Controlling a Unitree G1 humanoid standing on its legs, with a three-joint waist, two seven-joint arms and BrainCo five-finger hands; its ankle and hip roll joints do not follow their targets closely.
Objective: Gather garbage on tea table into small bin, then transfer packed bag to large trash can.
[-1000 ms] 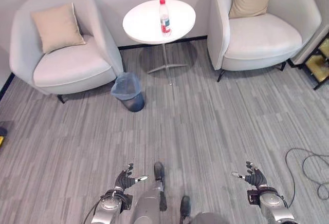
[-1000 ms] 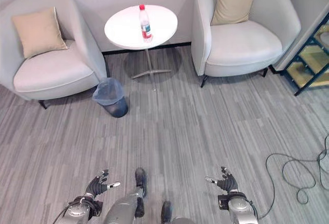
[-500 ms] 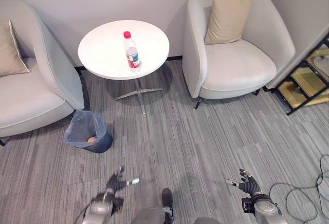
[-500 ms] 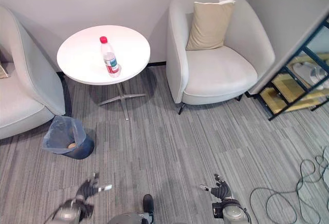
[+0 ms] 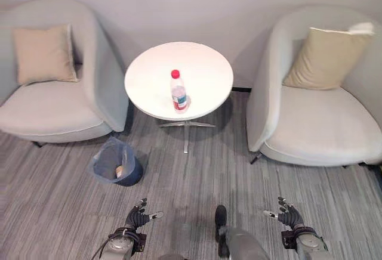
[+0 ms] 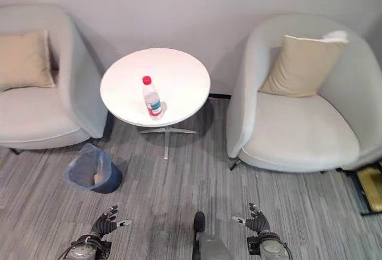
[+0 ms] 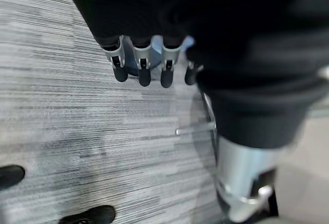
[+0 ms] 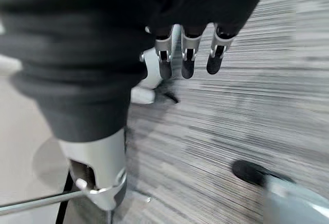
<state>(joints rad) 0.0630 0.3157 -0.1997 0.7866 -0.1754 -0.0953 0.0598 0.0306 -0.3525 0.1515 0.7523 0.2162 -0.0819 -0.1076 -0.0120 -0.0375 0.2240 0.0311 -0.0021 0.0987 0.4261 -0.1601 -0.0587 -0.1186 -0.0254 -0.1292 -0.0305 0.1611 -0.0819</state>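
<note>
Left hand (image 5: 138,218): low over the grey striped carpet floor (image 5: 197,176), fingers (image 7: 141,67) spread and relaxed, holding nothing. Right hand (image 5: 288,217): same height on the opposite side, fingers (image 8: 187,59) likewise extended, also empty.

Ahead of the left hand stands the small dark bin lined with a translucent blue plastic bag (image 5: 114,163), on the floor between the table's foot and the light grey armchair with a tan cushion (image 5: 54,87). Something small and pale orange lies inside it; what it is cannot be determined.

Beyond that stands the round white pedestal tea table (image 5: 206,75). The clear plastic bottle with a red cap and red label (image 5: 178,92) stands upright near the table's front edge. It is the single piece of garbage visible on the table and is well apart from both hands. A second light grey armchair with a beige cushion (image 5: 325,111) stands to the right of the table.

Assessment: the step in hand is the approach to the table. Recommended practice is to close in squarely, take the bottle around its body below the cap so that it does not tip, and avoid knocking the bin.

Not established: whether the bottle holds liquid. The large trash can could not be located. The right armchair is cut off at the edge.
</note>
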